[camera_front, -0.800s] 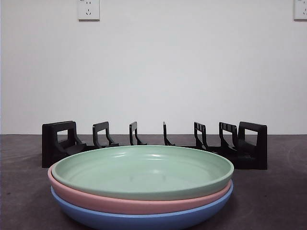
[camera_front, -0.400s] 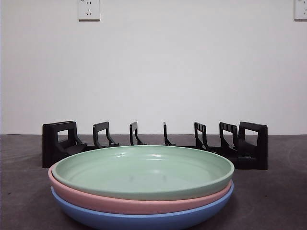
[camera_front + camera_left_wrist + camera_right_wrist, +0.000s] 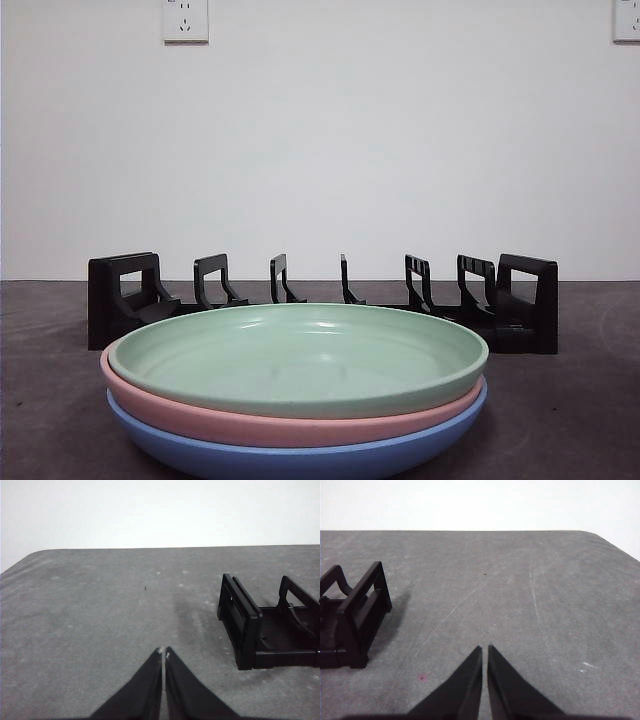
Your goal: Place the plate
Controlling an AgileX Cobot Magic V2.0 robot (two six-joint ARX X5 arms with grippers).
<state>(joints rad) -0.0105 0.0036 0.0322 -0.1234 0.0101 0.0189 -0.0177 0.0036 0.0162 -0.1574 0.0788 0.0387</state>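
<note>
Three plates lie stacked at the near middle of the table in the front view: a green plate (image 3: pixel 300 355) on top, a pink plate (image 3: pixel 250 425) under it, a blue plate (image 3: pixel 300 460) at the bottom. Behind them stands a black slotted plate rack (image 3: pixel 320 295), with no plate in it. One end of the rack shows in the left wrist view (image 3: pixel 250 625), the other end in the right wrist view (image 3: pixel 355 615). My left gripper (image 3: pixel 163 652) is shut and empty over bare table beside the rack. My right gripper (image 3: pixel 484 648) is shut and empty beside the rack's other end.
The grey table (image 3: pixel 560 420) runs to a white wall with two sockets, one at the top left (image 3: pixel 185 20). Neither arm shows in the front view.
</note>
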